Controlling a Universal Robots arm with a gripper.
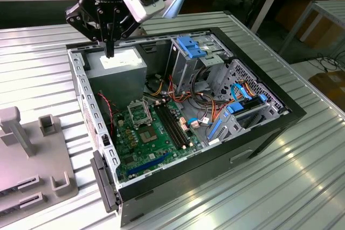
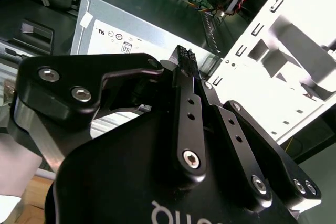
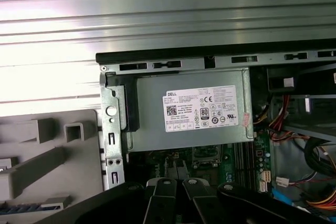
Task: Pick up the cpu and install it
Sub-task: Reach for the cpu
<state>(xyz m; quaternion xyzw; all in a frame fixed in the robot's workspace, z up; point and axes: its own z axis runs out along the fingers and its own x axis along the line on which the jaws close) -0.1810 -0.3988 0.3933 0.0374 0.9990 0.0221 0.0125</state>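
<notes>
The gripper (image 1: pixel 109 53) hangs over the power supply (image 1: pixel 123 67), at the case's far corner in the exterior view. Its two black fingers are pressed together at the tips, and nothing shows between them in the exterior or second wrist view (image 2: pixel 184 56).

The step in hand looks like the reach for the cpu. To do it well, the fingers would need to part before coming down. They would then need to descend level and take the chip by two opposite edges. They should stay off the socket's raised metal frame and the red and black wires (image 1: pixel 108 109) near the power supply.

The cpu (image 1: pixel 146 133) appears to be the small grey square flat on the green board (image 1: pixel 141 157), though this is not certain. It lies at the socket's own place, just beside its raised metal frame, lower than the gripper and well apart from it.
</notes>
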